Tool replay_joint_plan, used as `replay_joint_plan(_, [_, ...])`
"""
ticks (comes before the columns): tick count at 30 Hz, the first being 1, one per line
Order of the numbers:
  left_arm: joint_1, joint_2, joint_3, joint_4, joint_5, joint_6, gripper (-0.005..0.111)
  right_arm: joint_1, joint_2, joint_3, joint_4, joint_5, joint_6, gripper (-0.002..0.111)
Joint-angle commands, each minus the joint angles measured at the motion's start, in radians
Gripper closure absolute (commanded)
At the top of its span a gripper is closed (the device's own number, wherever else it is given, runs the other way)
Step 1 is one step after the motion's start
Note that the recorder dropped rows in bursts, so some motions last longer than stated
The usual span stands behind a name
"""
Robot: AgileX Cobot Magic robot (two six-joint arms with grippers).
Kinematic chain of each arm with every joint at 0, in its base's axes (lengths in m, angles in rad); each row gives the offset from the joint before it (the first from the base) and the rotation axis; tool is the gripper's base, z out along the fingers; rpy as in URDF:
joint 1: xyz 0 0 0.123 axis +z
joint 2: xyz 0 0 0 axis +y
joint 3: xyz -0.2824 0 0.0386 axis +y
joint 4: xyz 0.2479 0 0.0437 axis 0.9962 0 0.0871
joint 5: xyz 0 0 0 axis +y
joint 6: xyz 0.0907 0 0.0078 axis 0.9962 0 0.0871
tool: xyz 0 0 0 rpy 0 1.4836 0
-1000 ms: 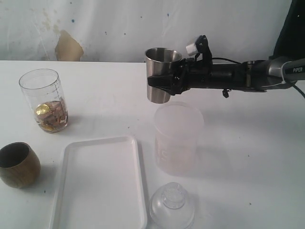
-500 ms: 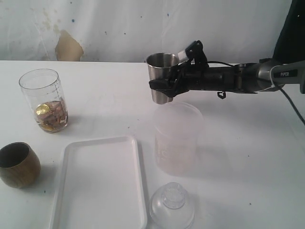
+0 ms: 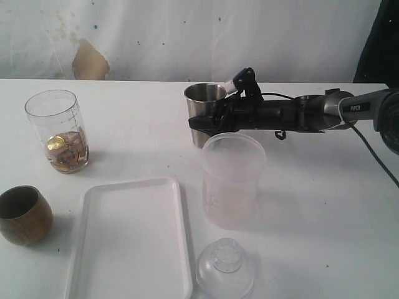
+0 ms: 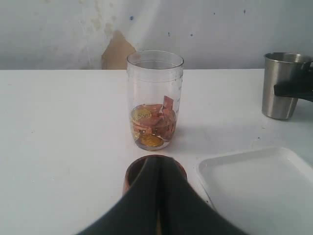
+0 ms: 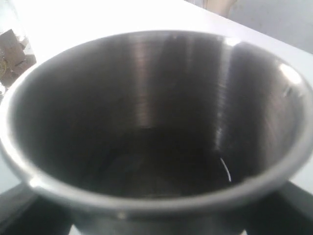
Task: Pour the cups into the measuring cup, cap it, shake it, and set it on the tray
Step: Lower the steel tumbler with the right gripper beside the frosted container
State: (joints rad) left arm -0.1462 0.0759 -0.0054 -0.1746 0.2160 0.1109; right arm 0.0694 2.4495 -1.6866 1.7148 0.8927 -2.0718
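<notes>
At the worktop's near edge lies a clear domed lid point(image 3: 224, 269), mouth down and apart from everything, likely parked there until the capping step. Just beside it, toward the near left corner, the tray point(image 3: 131, 240) lies bare, presumably kept free as the final set-down spot. The wooden cup point(image 3: 25, 218) stands upright by the left edge. The left gripper point(image 4: 157, 176) hangs just on the near side of it with its fingers pressed together on nothing, so it looks idle.

Behind the lid stands a frosted container point(image 3: 234, 180), upright and open. Farther back on the left, the measuring cup point(image 3: 57, 131) stands upright and uncapped, with gold coins and brown scraps in its bottom.

Farthest, beyond the frosted container, the steel tumbler point(image 3: 201, 104) is upright at or just above the worktop; I cannot tell whether its base touches. The right gripper point(image 3: 202, 123) clasps its wall from the side, jaws wide around it. The right wrist view shows the tumbler's inside bare, so its share seems poured and this looks like a set-down, well clear of the measuring cup.
</notes>
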Motion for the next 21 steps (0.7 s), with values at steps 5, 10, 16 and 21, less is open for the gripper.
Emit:
replay_joint_plan(5, [-0.005, -0.005, 0.005, 0.004, -0.011, 0.001, 0.107, 0.000, -0.007, -0.012, 0.030, 0.115, 0.011, 0.091])
replay_joint_plan(10, [-0.005, -0.005, 0.005, 0.004, -0.011, 0.001, 0.107, 0.000, -0.007, -0.012, 0.030, 0.116, 0.040, 0.063])
replay_joint_plan(16, [-0.005, -0.005, 0.005, 0.004, -0.011, 0.001, 0.107, 0.000, -0.007, -0.012, 0.030, 0.116, 0.060, 0.033])
replay_joint_plan(21, [-0.005, -0.005, 0.005, 0.004, -0.011, 0.001, 0.107, 0.000, -0.007, -0.012, 0.003, 0.113, 0.080, 0.027])
